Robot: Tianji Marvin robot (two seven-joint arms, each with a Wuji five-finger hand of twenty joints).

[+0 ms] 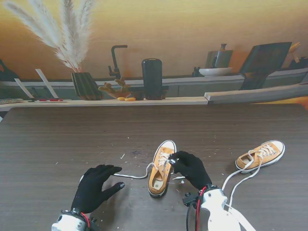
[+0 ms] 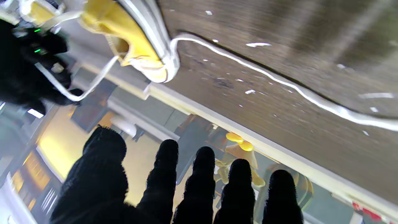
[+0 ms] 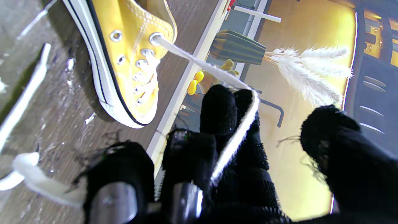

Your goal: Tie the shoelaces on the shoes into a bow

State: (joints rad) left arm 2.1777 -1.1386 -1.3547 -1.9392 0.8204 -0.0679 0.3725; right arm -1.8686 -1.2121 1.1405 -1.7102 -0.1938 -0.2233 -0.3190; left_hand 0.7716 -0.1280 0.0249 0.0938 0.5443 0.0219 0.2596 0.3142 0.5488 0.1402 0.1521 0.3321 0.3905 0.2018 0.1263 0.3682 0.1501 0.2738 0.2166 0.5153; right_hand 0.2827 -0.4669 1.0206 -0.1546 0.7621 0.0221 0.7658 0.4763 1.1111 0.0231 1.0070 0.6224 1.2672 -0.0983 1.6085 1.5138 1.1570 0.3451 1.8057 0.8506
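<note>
Pampas grass (image 1: 62,33) in a dark vase (image 1: 85,85) (upper left), a black faucet (image 1: 115,60), a dark tabletop (image 1: 72,139).

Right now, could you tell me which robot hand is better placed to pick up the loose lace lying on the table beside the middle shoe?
The left robot hand. It is open and holds nothing, next to the loose lace on the table. The right robot hand is already holding the shoe's other lace.

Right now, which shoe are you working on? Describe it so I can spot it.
On the dark wood table, two yellow sneakers lie nearest me. It is the middle shoe, joined to my right hand by a lace, toe pointing away. The other shoe lies sideways, farther right, untouched.
</note>
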